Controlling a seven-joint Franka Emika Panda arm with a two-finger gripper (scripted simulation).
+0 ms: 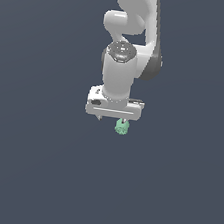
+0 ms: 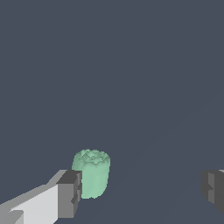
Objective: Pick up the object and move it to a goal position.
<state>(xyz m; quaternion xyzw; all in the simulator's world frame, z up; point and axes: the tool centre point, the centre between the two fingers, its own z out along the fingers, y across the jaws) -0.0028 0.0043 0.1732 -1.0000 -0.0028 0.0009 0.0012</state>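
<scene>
a flat, dark slate-blue backdrop (image 1: pixel 24 172) fills both views from edge to edge, with no walls, furniture or windows to be made out. the surface is plain and matte, evenly lit, without strong shadows or highlights. in the wrist view a faint, slightly lighter diagonal band crosses the same blue-grey ground (image 2: pixel 131 65). no seam separates floor from background.
</scene>
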